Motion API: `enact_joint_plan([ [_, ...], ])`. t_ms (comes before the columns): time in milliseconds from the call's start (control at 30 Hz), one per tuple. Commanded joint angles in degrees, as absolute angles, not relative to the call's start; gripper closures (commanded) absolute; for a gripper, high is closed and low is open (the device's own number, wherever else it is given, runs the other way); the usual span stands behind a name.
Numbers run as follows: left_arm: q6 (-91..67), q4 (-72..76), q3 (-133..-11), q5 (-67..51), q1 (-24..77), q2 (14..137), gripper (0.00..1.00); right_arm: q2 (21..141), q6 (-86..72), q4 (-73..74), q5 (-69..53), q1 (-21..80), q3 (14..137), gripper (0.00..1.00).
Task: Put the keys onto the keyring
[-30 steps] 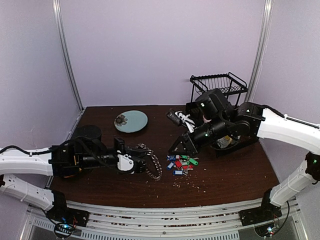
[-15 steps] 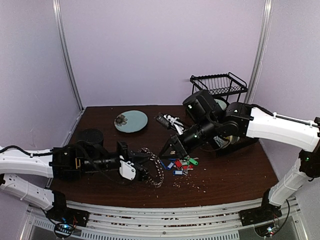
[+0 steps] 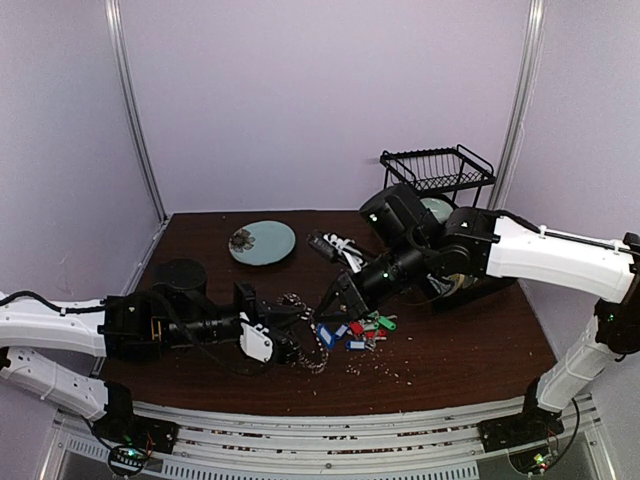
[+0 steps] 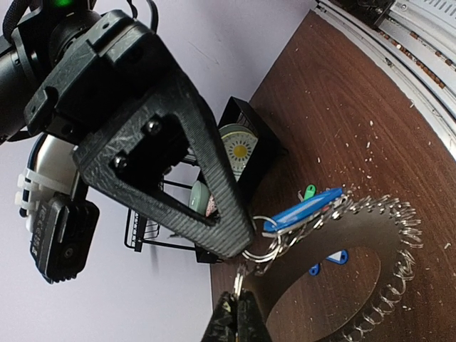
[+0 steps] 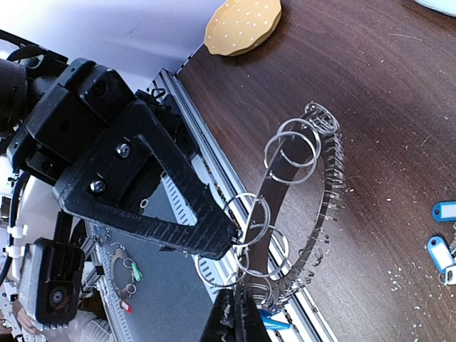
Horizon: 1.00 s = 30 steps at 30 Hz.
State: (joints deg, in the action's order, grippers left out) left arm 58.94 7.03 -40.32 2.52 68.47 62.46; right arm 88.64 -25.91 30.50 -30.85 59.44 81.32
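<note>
Left gripper [image 4: 239,312] is pinched tight on the keyring [image 4: 399,235], holding it up off the table [image 3: 470,350], front and centre. Right gripper [image 5: 231,317] is clamped on a blue key [image 4: 303,210], its tip right against the ring. Threading looks under way, not done. A pile of keys [image 3: 365,327] lies loose just beside them, so most of the job remains.

Dark brown wooden table [image 3: 480,340], seen from above. Landmark: pale green round plate [image 3: 262,242] near the rear edge. Right of the plate and nearer the front lies a loose heap of small silver keys with blue, red and green plastic tags [image 3: 362,327]; pale specks [image 3: 385,370] are strewn just in front of the heap. Far right of the plate stands a black wire basket rack [image 3: 437,167].
</note>
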Motion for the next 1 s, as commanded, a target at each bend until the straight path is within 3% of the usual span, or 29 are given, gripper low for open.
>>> enact_joint_plan([
  [0,60.4,11.81,-40.83,3.11,69.11,61.7,1.0,89.59,-26.59,30.87,-31.54,59.46,83.61,1.0],
  [400,59.17,12.6,-40.67,4.14,69.87,61.52,1.0,89.33,-23.62,33.45,-30.95,58.67,85.29,1.0],
  [633,43.85,19.74,-38.47,-3.95,68.0,60.12,1.0,81.33,-15.42,26.25,-37.86,57.75,77.96,1.0],
  [833,26.2,34.85,-33.81,-13.76,67.42,61.72,1.0,73.97,-16.67,12.23,-40.43,57.69,69.28,1.0],
  [967,22.48,40.57,-32.57,-15.83,67.42,63.47,1.0,72.07,-17.05,9.3,-41.29,57.68,66.62,1.0],
])
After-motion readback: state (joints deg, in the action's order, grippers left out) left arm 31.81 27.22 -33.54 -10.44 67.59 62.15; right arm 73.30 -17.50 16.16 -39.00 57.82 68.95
